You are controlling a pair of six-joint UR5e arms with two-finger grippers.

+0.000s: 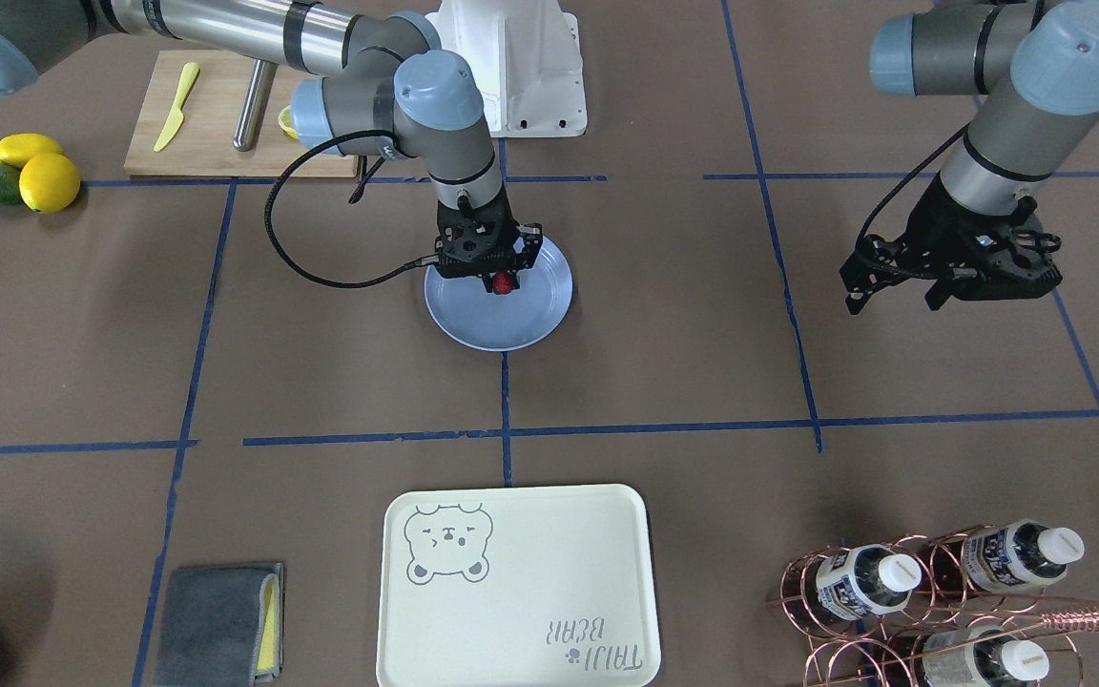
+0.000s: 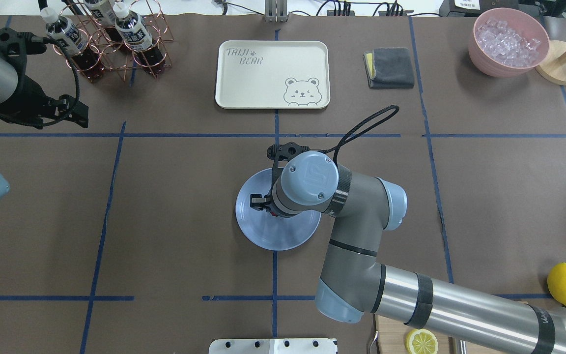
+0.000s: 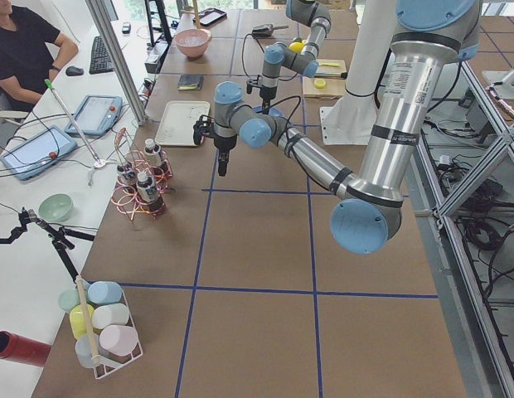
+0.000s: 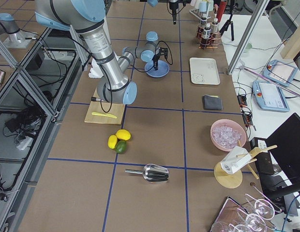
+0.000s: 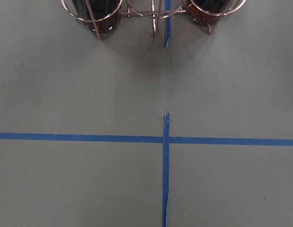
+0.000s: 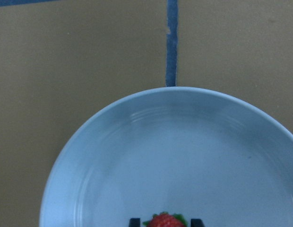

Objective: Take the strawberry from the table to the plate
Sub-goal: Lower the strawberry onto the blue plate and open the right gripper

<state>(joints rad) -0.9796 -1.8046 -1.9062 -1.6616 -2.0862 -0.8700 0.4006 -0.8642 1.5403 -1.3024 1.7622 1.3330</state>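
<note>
The light-blue plate (image 1: 511, 329) (image 2: 283, 237) lies near the middle of the table (image 1: 683, 363). My right gripper (image 1: 504, 284) points straight down over the plate's half nearer the robot's base, opening around the strawberry (image 1: 504, 281). In the right wrist view the red berry with green leaves (image 6: 163, 221) sits between the two dark fingertips, just above the plate's (image 6: 137, 156) floor. From overhead the wrist hides the berry almost fully. My left gripper (image 1: 893, 296) (image 2: 69, 115) hangs open and empty above bare brown paper, far from the plate.
A cream bear tray (image 1: 516, 587) lies beyond the plate. A copper rack of bottles (image 1: 931, 592) stands near the left gripper. A cutting board (image 1: 216, 114) with a yellow knife, lemons (image 1: 39, 172), a grey cloth (image 1: 220, 620) and a pink bowl of ice (image 2: 508, 42) ring the table. A person (image 3: 25, 50) sits at the side.
</note>
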